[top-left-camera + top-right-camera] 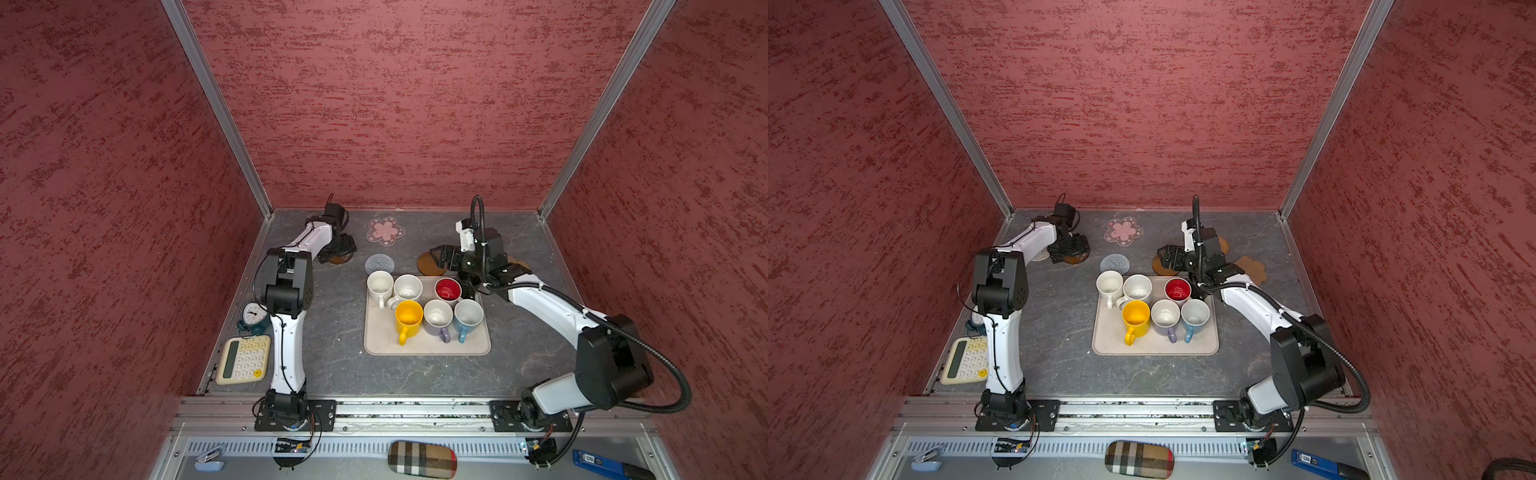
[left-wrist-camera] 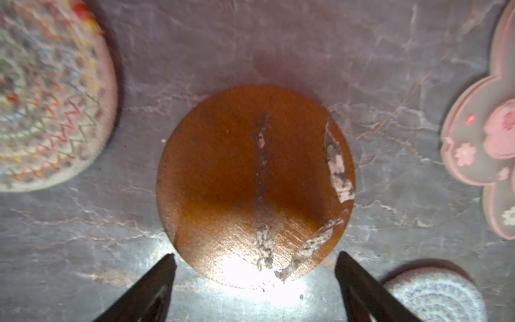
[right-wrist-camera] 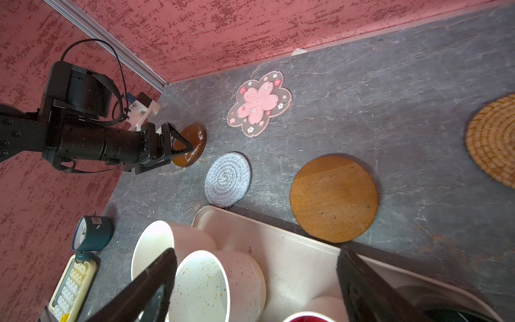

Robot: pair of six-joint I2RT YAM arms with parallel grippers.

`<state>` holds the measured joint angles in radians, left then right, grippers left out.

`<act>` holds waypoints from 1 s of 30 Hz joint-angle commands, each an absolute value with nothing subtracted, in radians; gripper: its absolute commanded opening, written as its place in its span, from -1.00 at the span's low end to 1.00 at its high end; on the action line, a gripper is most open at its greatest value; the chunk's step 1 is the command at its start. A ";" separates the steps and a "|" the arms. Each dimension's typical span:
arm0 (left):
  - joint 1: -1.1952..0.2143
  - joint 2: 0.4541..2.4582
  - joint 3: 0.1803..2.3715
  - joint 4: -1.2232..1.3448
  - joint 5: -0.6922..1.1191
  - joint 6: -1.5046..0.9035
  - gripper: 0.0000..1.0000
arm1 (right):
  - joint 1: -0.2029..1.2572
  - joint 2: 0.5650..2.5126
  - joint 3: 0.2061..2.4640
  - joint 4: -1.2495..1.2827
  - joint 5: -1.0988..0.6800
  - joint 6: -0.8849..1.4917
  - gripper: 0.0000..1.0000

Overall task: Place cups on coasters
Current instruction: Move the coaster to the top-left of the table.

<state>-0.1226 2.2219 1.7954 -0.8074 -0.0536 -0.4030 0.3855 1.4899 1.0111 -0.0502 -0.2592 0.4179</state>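
Several cups stand on the beige tray [image 1: 428, 347]: two white [image 1: 380, 284] [image 1: 408, 287], one red inside [image 1: 448, 289], yellow [image 1: 409, 318], lavender [image 1: 437, 317] and light blue [image 1: 468, 316]. Coasters lie behind the tray: a pink flower [image 1: 385, 231], a grey woven round [image 1: 379, 263], two brown discs [image 2: 255, 181] [image 3: 333, 198], a rattan round [image 3: 493, 142], a lobed cork [image 1: 1252, 269] and a beige woven round [image 2: 50, 94]. My left gripper [image 2: 255, 258] hangs open just over the small brown disc. The right gripper [image 3: 256, 253] is open above the tray's back edge, holding nothing.
A calculator [image 1: 244, 359] and a small teal clock [image 1: 253, 316] sit by the left wall. Red walls close in the table on three sides. The right arm [image 1: 540, 303] reaches over the tray's right back corner.
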 commanded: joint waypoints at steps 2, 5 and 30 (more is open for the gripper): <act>-0.136 2.197 1.802 -0.816 -0.054 -0.372 0.96 | 0.395 1.496 1.073 -0.051 -0.261 0.402 0.84; -0.157 2.161 1.802 -0.815 -0.056 -0.355 0.96 | 0.396 1.488 1.081 -0.058 -0.259 0.398 0.84; -0.215 2.598 2.425 -0.813 0.195 -0.332 0.66 | 0.396 1.324 1.013 -0.179 -0.202 0.367 0.89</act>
<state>-0.2142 2.5755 2.3913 -0.7879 0.1638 -0.3328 0.3855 1.3262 1.0176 -0.1658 -0.2298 0.3843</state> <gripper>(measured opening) 0.834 0.946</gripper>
